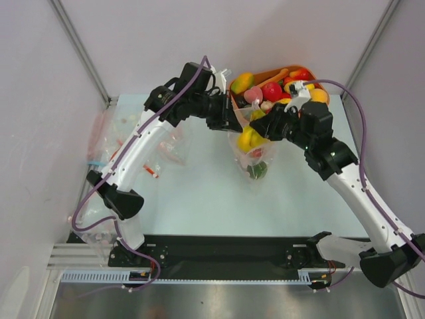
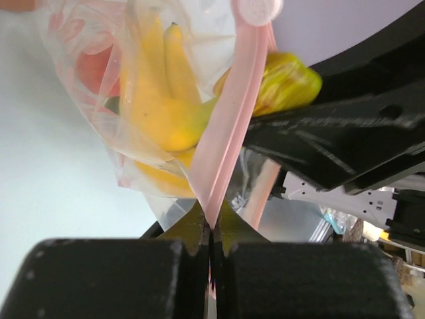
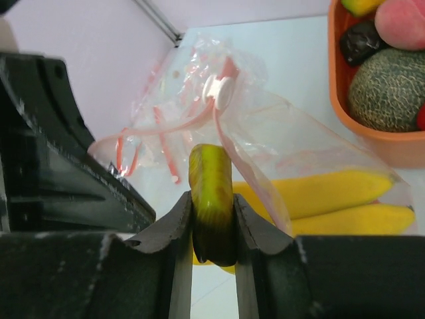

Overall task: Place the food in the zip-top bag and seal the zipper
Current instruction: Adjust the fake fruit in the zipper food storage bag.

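My left gripper (image 1: 234,118) is shut on the pale pink zipper strip (image 2: 229,139) of the zip-top bag (image 1: 252,154) and holds the bag's mouth up off the table; the pinch shows in the left wrist view (image 2: 212,224). Yellow bananas (image 2: 163,100) lie inside the bag, with a red piece (image 2: 96,66) and a green piece (image 1: 257,170) lower down. My right gripper (image 3: 212,199) is shut on a yellow-green food piece (image 3: 211,186) right at the bag's mouth, above the bananas (image 3: 332,199). From the top view the right gripper (image 1: 261,119) is beside the left one.
The orange oval tub (image 1: 324,85) with more toy food stands at the back right, close behind both grippers; its rim (image 3: 372,136) and a netted melon (image 3: 388,90) show in the right wrist view. Other clear bags (image 1: 113,136) lie at the table's left by the wall.
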Robot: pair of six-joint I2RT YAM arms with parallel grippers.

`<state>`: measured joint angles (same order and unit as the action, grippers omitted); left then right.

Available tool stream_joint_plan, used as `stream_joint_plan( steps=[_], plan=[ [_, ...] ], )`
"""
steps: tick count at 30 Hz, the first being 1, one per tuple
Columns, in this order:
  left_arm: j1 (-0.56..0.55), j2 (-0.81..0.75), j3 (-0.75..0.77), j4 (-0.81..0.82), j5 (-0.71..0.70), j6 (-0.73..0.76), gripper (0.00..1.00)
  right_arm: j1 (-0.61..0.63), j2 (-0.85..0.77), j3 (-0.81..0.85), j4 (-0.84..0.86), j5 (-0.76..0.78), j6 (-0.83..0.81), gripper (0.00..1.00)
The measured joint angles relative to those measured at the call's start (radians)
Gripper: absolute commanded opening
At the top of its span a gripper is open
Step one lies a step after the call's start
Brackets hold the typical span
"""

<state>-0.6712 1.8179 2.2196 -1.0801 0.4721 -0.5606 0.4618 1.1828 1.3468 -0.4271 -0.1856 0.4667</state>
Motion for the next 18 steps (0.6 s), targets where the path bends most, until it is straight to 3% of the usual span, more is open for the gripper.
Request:
stream_joint_plan(
  steps=[6, 11, 13, 14, 15, 18],
  plan=[
    [0.0, 0.0, 0.023, 0.0, 0.039, -0.038, 0.0, 0.139, -0.125, -0.264, 0.206, 0.056, -0.113, 0.11],
    [0.0, 0.0, 0.023, 0.002, 0.09, -0.068, 0.0, 0.185, -0.14, -0.36, 0.292, 0.103, -0.208, 0.18],
    [0.0, 0.0, 0.023, 0.011, 0.113, -0.08, 0.0, 0.184, -0.137, -0.363, 0.318, 0.124, -0.234, 0.32],
    [0.0, 0.0, 0.023, 0.014, 0.121, -0.087, 0.0, 0.184, -0.133, -0.363, 0.331, 0.132, -0.243, 0.44],
    [0.0, 0.0, 0.023, 0.018, 0.132, -0.092, 0.0, 0.184, -0.129, -0.363, 0.342, 0.137, -0.251, 0.69],
    [0.0, 0.0, 0.023, 0.016, 0.142, -0.096, 0.0, 0.184, -0.115, -0.356, 0.352, 0.153, -0.267, 0.82]
  ],
)
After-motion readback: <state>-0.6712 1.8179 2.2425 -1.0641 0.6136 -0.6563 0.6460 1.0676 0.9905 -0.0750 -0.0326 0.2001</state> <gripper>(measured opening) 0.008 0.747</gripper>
